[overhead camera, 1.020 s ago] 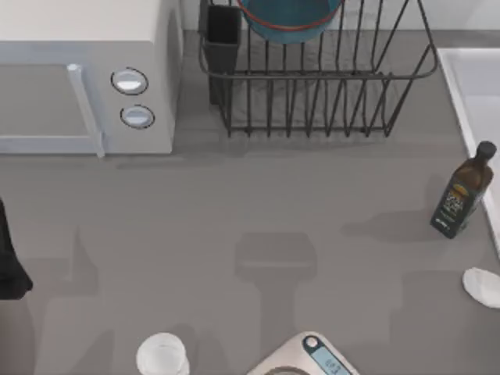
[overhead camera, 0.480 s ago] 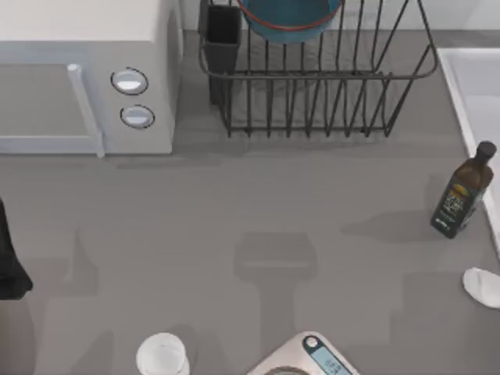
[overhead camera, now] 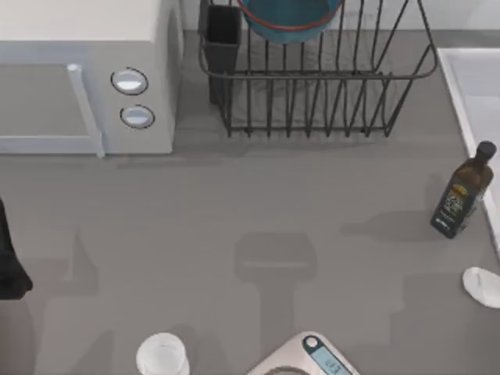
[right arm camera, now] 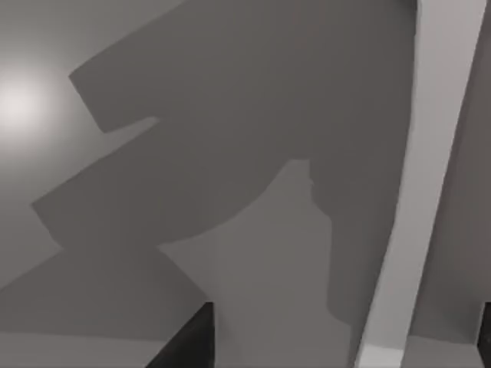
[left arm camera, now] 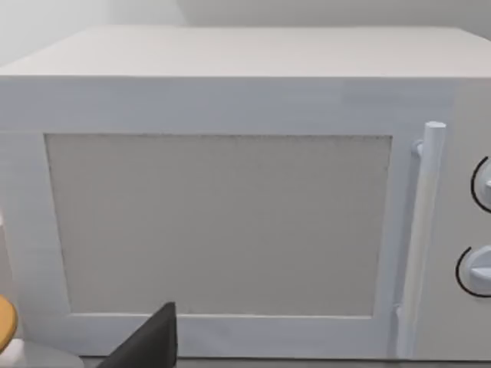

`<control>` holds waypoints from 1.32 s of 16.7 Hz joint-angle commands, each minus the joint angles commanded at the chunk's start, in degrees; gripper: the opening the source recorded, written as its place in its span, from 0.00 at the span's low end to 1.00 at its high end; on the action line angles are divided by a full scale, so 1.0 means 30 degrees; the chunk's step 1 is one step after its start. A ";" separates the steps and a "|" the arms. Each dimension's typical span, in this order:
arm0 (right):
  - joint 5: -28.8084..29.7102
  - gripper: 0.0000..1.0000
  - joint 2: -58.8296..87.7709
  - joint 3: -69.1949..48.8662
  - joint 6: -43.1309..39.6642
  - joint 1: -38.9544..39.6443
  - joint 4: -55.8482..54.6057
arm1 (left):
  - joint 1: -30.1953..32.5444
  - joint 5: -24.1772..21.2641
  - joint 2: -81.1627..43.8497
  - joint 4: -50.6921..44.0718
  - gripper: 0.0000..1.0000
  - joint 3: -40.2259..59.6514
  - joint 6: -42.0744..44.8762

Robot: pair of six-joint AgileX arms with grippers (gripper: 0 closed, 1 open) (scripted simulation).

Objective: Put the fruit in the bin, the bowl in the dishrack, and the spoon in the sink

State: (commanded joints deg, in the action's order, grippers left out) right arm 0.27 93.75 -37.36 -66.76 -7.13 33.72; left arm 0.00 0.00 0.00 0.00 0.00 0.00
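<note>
The blue bowl [overhead camera: 289, 19] sits inside the dark wire dishrack [overhead camera: 312, 101] at the back of the table. On the counter at the right edge lies the white spoon [overhead camera: 480, 285], in front of the white sink [overhead camera: 476, 86]. The fruit and the bin are out of view. Part of my left arm [overhead camera: 8, 262] rests at the table's left edge; its wrist view faces the microwave [left arm camera: 222, 222] with one dark finger [left arm camera: 149, 341] in the corner. My right gripper [right arm camera: 337, 341] is open, with the white spoon's handle between its fingers, over grey counter.
A white microwave [overhead camera: 86, 86] fills the back left. An olive oil bottle [overhead camera: 461, 191] stands near the sink's rim. A clear glass [overhead camera: 162, 355] and a kitchen scale [overhead camera: 312, 358] sit at the front edge. The rack's black utensil cup [overhead camera: 223, 47] is at its left corner.
</note>
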 joint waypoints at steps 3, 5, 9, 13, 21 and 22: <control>0.0000 0.00 0.0000 0.0000 0.0000 0.0000 0.0000 | 0.0000 0.0000 0.0000 0.0000 1.00 0.0000 0.0000; 0.0000 0.00 0.0000 0.0000 0.0000 0.0000 0.0000 | 0.0000 0.0000 0.0000 0.0000 1.00 0.0000 0.0000; -0.0134 0.00 -0.1329 -0.0783 0.0699 0.0072 0.2048 | 0.0000 0.0000 0.0000 0.0000 1.00 0.0000 0.0000; -0.0137 0.00 -0.2046 -0.2269 0.0513 0.0076 0.4281 | 0.0000 0.0000 0.0000 0.0000 1.00 0.0000 0.0000; -0.0129 0.00 -0.4603 -0.6055 0.0569 -0.0011 1.0615 | 0.0000 0.0000 0.0000 0.0000 1.00 0.0000 0.0000; -0.0129 0.00 -0.4620 -0.6072 0.0573 -0.0011 1.0634 | 0.0000 0.0000 0.0000 0.0000 1.00 0.0000 0.0000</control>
State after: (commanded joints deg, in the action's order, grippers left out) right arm -0.11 79.89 -55.57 -65.04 -7.17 65.62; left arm 0.00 0.00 0.00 0.00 0.00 0.00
